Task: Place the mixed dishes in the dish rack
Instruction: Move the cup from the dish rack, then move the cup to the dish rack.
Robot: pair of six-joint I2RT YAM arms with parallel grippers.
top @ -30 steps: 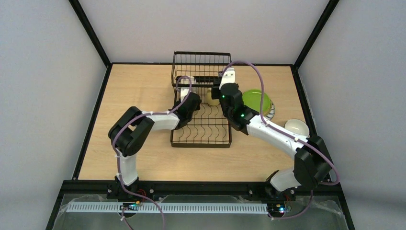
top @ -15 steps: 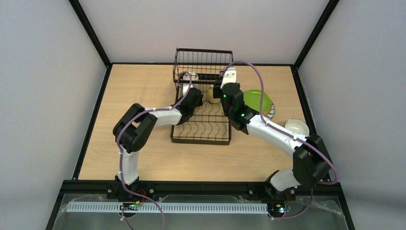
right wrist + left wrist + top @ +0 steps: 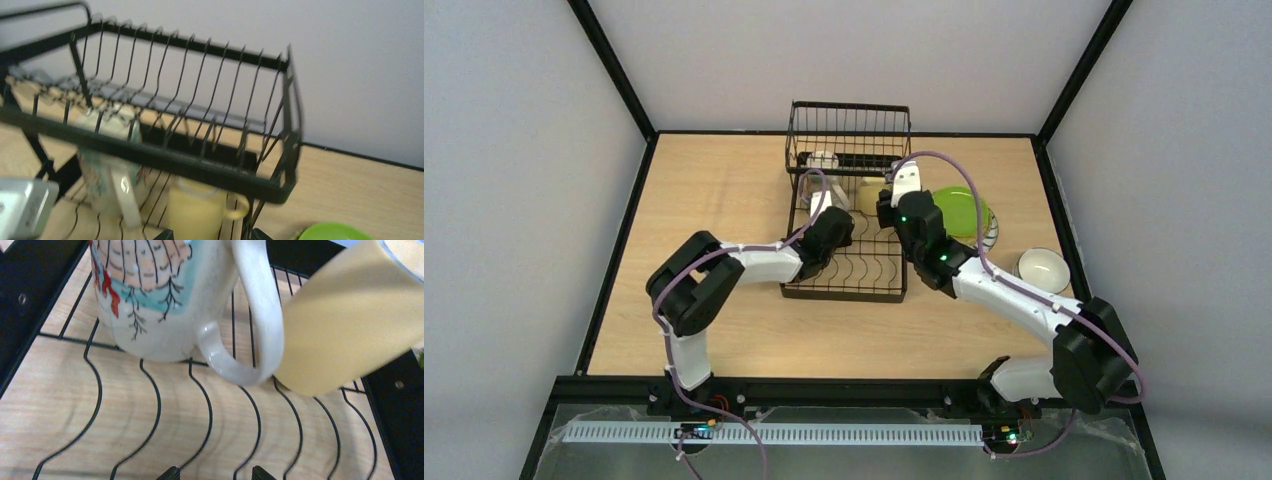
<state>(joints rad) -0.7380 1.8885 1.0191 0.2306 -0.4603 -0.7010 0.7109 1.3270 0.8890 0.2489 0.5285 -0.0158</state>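
Note:
The black wire dish rack (image 3: 844,262) stands mid-table. Under its raised basket sit a white mug with print (image 3: 150,295) and a pale yellow mug (image 3: 345,325), side by side on the curved dividers. My left gripper (image 3: 216,474) is open and empty, a little short of the printed mug's handle. My right gripper (image 3: 212,235) is also open and empty, just in front of the yellow mug (image 3: 197,212). In the top view the left gripper (image 3: 822,208) and right gripper (image 3: 894,190) flank the rack's far half. A lime green plate (image 3: 959,210) lies right of the rack on a striped-rim plate (image 3: 992,234).
A white bowl (image 3: 1044,267) stands on the table at the far right. Nothing rests in the raised basket (image 3: 849,125). Black frame posts border the table. The rack's near dividers (image 3: 844,275) hold nothing.
Both grippers have drawn back toward the near side from under the basket. The right wrist has dropped lower beside the green plate. The two mugs stay in the rack.

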